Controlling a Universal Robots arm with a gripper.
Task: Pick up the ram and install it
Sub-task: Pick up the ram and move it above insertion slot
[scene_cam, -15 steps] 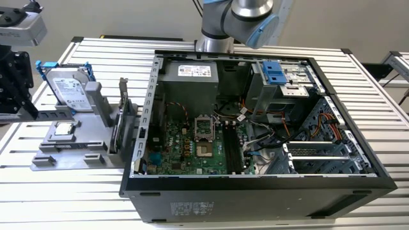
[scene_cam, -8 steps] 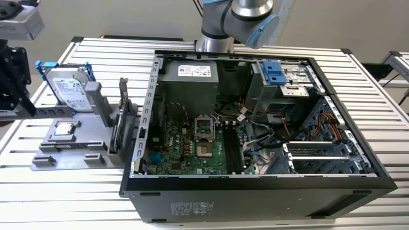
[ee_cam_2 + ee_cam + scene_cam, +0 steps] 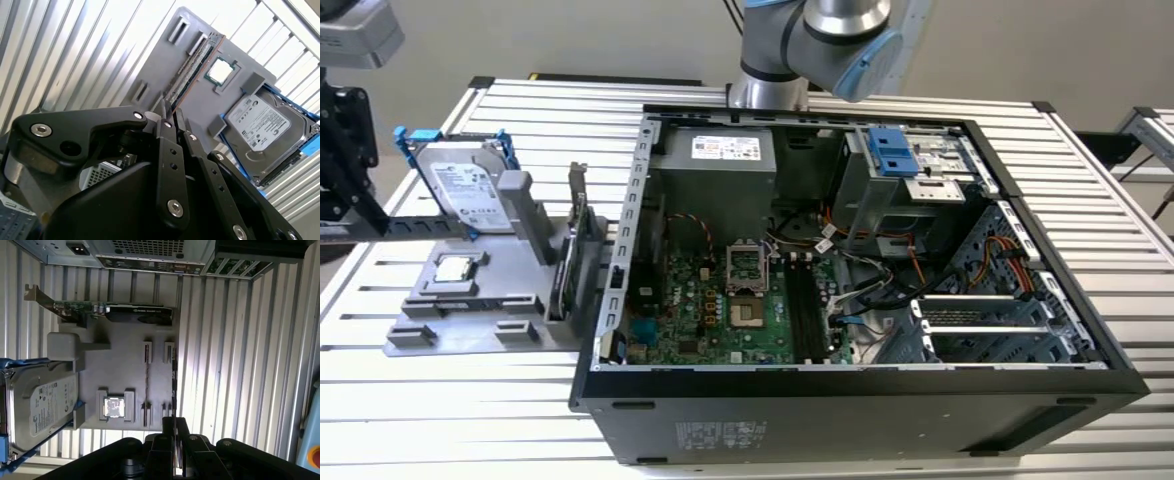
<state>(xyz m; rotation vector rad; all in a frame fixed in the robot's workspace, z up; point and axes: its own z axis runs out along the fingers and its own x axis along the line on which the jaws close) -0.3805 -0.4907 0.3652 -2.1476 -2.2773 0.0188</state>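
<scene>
The ram (image 3: 194,67) is a thin green stick that is held in my gripper, lifted off the grey fixture (image 3: 235,60). In the first wrist view the ram (image 3: 174,377) appears as a dark narrow line. My gripper (image 3: 174,421) hangs above the fixture's end, in line with the stick and gripping it. In the second wrist view the gripper (image 3: 170,109) has its two thin fingers close together with the ram between them. The arm (image 3: 814,40) rises behind the open computer case (image 3: 854,410).
The fixture (image 3: 467,300) holds a silver hard drive (image 3: 42,407) in blue rails, a processor chip (image 3: 113,406) and an upright expansion card (image 3: 115,310). The case's rear panel (image 3: 150,260) faces the card. Everything rests on a slatted metal table (image 3: 225,365).
</scene>
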